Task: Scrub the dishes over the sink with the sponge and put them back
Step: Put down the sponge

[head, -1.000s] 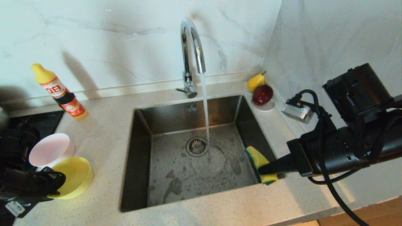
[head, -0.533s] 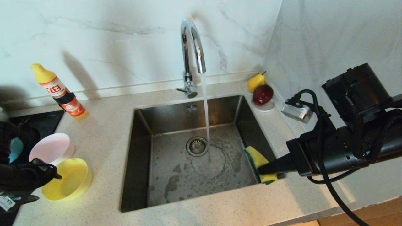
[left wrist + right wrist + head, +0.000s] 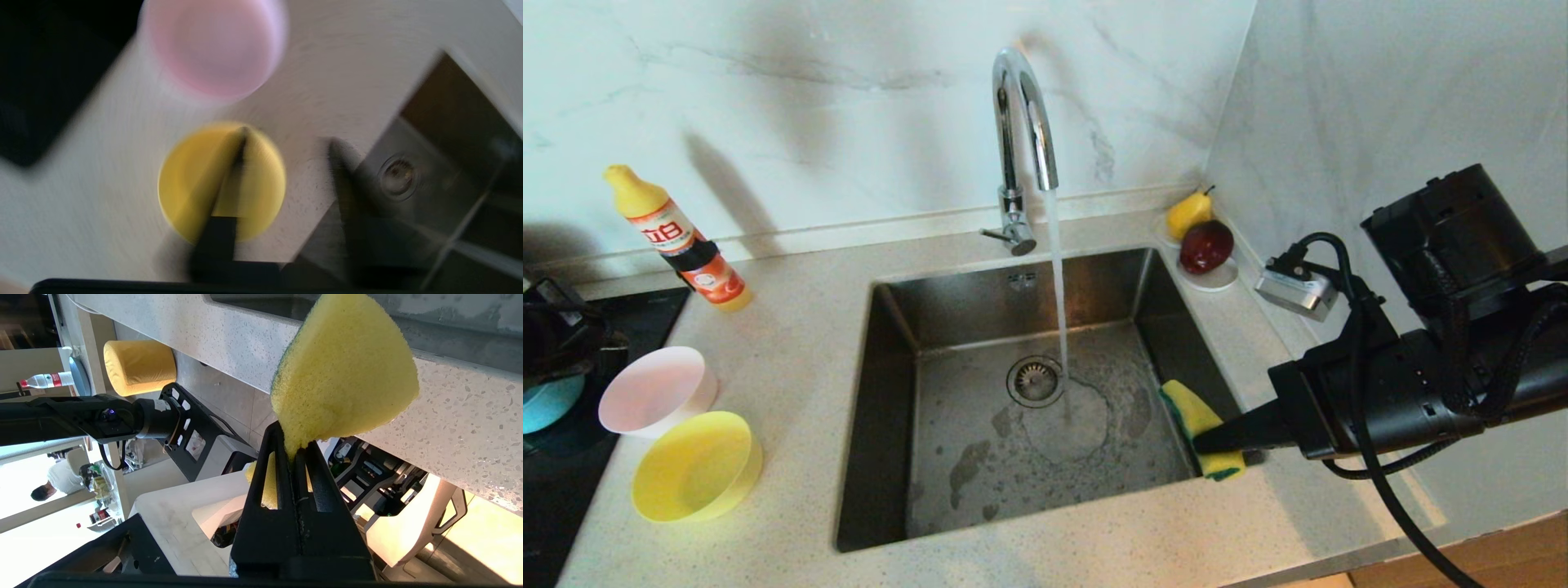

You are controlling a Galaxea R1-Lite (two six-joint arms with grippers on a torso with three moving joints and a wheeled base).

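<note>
The right gripper (image 3: pixel 1205 445) is over the right edge of the sink (image 3: pixel 894 408), near the front right corner. Its two fingers (image 3: pixel 269 486) are squeezed tight on the sponge (image 3: pixel 1199 429). The sponge is yellow with a thin green side. It is pinched so hard that it bulges out above the fingers.

The sink is set in the middle of the bench (image 3: pixel 792 351). Water runs down from the tall shiny tap (image 3: pixel 1021 139) and lands beside the round drain (image 3: pixel 1035 380). The floor of the sink is wet in patches.

The left gripper (image 3: pixel 286 163) is up above the left end of the bench. Its fingers are a little way apart and there is nothing between them. In the left wrist view they hang over the yellow bowl (image 3: pixel 696 467) and the bare bench next to it, not touching the bowl.

The yellow bowl sits near the front left corner of the bench. The pink bowl (image 3: pixel 658 390) sits just behind it. The two bowls are very close together. The blue bowl (image 3: pixel 549 404) is at the far left edge on a black surface (image 3: pixel 645 318), partly hidden by the left arm.

An orange soap bottle (image 3: pixel 678 241) with a yellow cap stands at the back left, by the wall. A pear (image 3: pixel 1188 212) and a dark red apple (image 3: pixel 1205 247) sit on a small white saucer (image 3: pixel 1217 279) at the back right corner.
</note>
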